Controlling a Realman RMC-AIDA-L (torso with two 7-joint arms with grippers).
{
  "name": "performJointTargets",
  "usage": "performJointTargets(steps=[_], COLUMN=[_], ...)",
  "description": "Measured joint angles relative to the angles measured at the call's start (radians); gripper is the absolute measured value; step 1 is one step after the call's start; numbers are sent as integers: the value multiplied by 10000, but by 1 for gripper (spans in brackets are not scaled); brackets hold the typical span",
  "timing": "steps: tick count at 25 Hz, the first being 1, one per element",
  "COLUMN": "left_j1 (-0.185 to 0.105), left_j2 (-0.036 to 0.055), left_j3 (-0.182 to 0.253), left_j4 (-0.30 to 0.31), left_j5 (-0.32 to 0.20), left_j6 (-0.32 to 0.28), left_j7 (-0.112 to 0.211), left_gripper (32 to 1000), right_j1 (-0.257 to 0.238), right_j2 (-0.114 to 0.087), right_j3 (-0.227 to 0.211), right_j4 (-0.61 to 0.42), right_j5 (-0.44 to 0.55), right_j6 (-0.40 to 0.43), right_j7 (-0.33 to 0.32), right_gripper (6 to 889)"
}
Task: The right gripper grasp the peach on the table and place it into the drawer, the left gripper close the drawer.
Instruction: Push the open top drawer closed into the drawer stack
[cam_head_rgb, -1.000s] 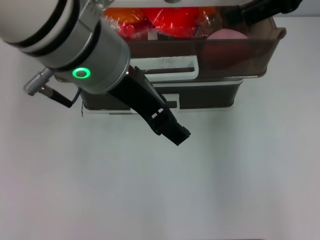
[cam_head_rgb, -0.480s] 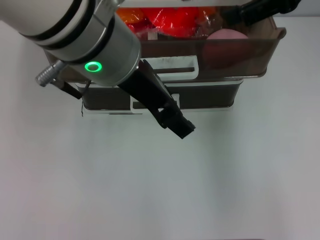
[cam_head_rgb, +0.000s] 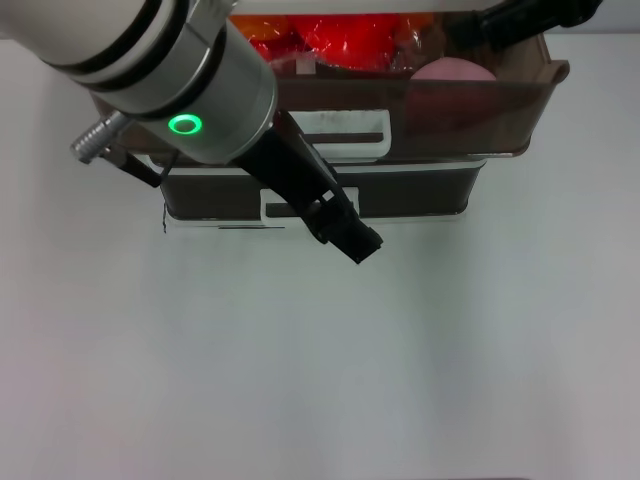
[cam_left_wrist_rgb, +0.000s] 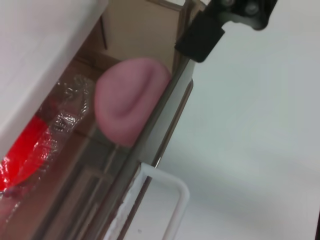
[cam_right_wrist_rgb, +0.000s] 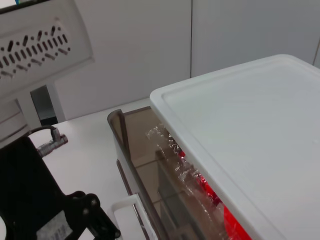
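The left arm enters the head view from the upper left, its thick silver wrist with a glowing green ring (cam_head_rgb: 184, 124) slanting down and to the right across the front of the drawer unit. From that wrist a slim black link runs on to the left gripper (cam_head_rgb: 358, 242), which hangs over the white worktop (cam_head_rgb: 320, 360) just in front of the lower drawer (cam_head_rgb: 420, 195). It points down and to the right, away from the unit. Its fingers look closed together with nothing between them.

The drawer (cam_head_rgb: 460, 105) stands pulled out at the top of the unit, its wide white handle (cam_head_rgb: 345, 137) facing forward, partly hidden behind the left arm. The peach (cam_head_rgb: 452, 71) lies inside it near the right end, against the front wall. In the left wrist view the peach (cam_left_wrist_rgb: 131, 100) shows pink with a shallow crease, pressed against the brown translucent wall, with the red packets (cam_left_wrist_rgb: 30, 150) beside it in crinkled clear wrap. The same packets (cam_head_rgb: 345, 38) fill the drawer's back in the head view.

The right gripper (cam_head_rgb: 470, 30) shows only as a dark shape at the upper right edge of the head view, above the drawer's back right corner and clear of the peach; whether it is open I cannot tell.
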Motion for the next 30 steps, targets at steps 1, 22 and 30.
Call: performJointTargets(steps=[1, 22, 30], left_j1=[0, -15, -71], left_j2=[2, -3, 1], left_j3=[-2, 2, 0], left_j4=[-2, -8, -5], left_j5=[3, 299, 297], left_j6=[-26, -627, -823], left_j7=[25, 445, 506], left_gripper=[812, 812, 812], right_j1=[0, 2, 0], right_j2=[-1, 125, 122], right_j3=[-3, 11, 31], right_j4=[0, 1, 1], right_j5=[-3, -53, 3], right_j6=[0, 0, 0], right_j7=[-4, -30, -35], right_gripper=[867, 868, 868])
